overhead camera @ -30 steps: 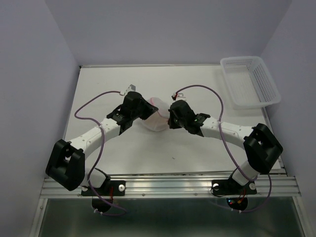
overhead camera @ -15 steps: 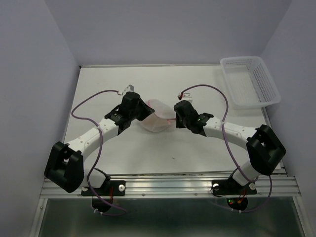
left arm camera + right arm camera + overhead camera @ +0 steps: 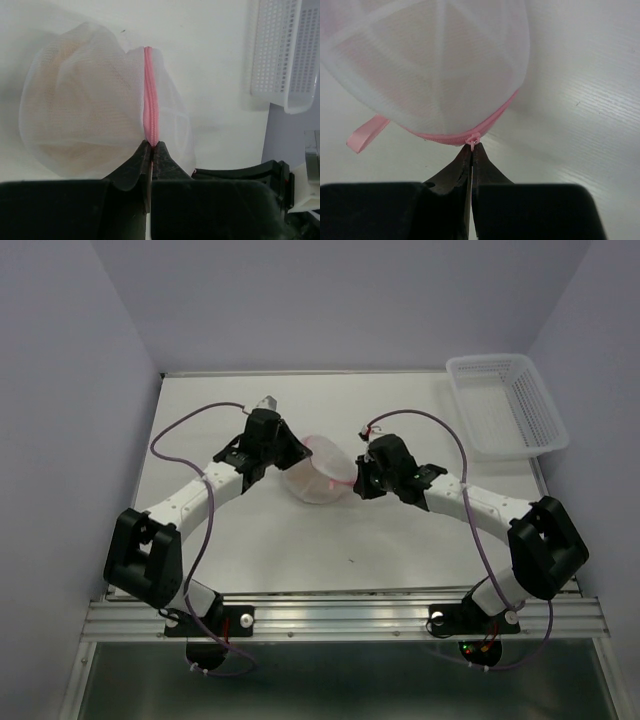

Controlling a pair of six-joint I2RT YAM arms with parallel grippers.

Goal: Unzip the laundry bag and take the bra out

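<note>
Unopened laundry bag, bra inside: left end effector clamps the pink trim at ten o'clock, right end effector the pull at three.

Round dome of white translucent mesh, the laundry bag rests mid-table, its pink zipper closed along every stretch in view. The tan bra shows faintly through the mesh, bunched inside.

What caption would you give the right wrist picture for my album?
Right gripper pinches the pink zipper pull of the white mesh laundry bag.
</note>
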